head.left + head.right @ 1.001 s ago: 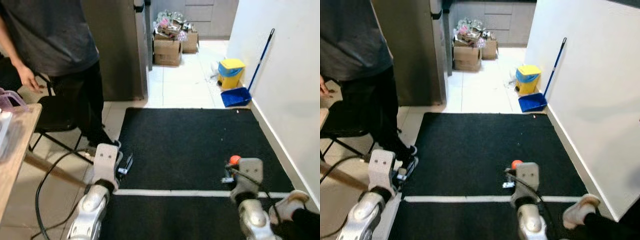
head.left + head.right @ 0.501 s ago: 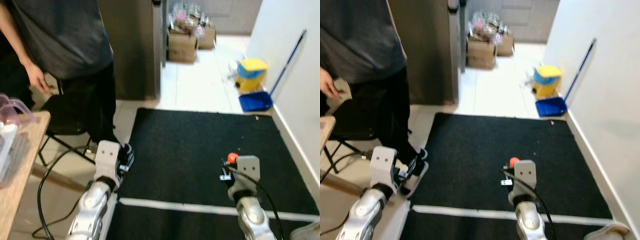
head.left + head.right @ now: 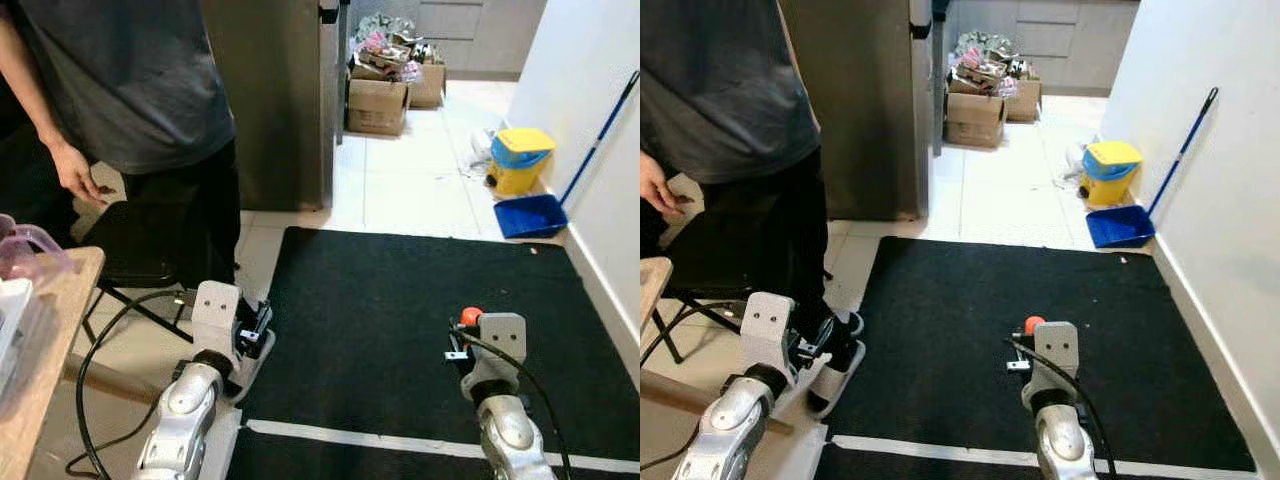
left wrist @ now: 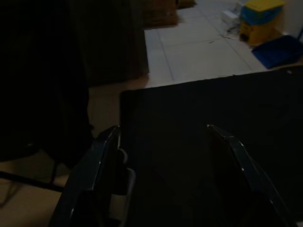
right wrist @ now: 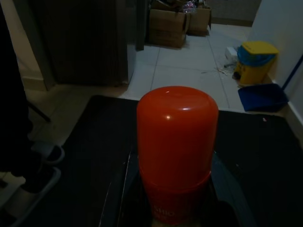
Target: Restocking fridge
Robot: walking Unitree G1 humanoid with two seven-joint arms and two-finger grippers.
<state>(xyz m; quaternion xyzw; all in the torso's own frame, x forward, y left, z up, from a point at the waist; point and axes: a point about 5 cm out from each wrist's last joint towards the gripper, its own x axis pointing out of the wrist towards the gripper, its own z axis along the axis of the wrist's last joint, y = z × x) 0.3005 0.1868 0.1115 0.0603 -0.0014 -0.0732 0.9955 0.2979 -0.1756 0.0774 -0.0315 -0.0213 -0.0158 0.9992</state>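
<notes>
We stand on a black mat (image 3: 420, 300) facing a tall grey fridge (image 3: 275, 90), with both arms held out low in front of us. Our right gripper (image 5: 169, 198) pinches a bottle with a rounded orange cap (image 5: 176, 142), one black finger on each side of its lower body; in the right wrist view the bottle's long axis stands upright across the fingers, cap end pointing up. From the head, the orange cap (image 3: 470, 317) peeks out just past the front of the right wrist, above the mat. Our left gripper (image 4: 163, 142) is spread wide with nothing between its fingers (image 4: 102, 156), aimed over the mat's near left edge. A person in a dark grey shirt (image 3: 120, 80) stands close on our left beside a black chair (image 3: 140, 255), one hand (image 3: 80, 175) hanging at their side, and their shoe (image 3: 835, 365) sits at the mat's edge near our left arm. A wooden table corner (image 3: 40, 350) shows at far left. Beyond the mat are cardboard boxes (image 3: 378, 100), a yellow bin (image 3: 522, 160), and a blue dustpan (image 3: 530, 215) by the white wall (image 3: 600, 100).
</notes>
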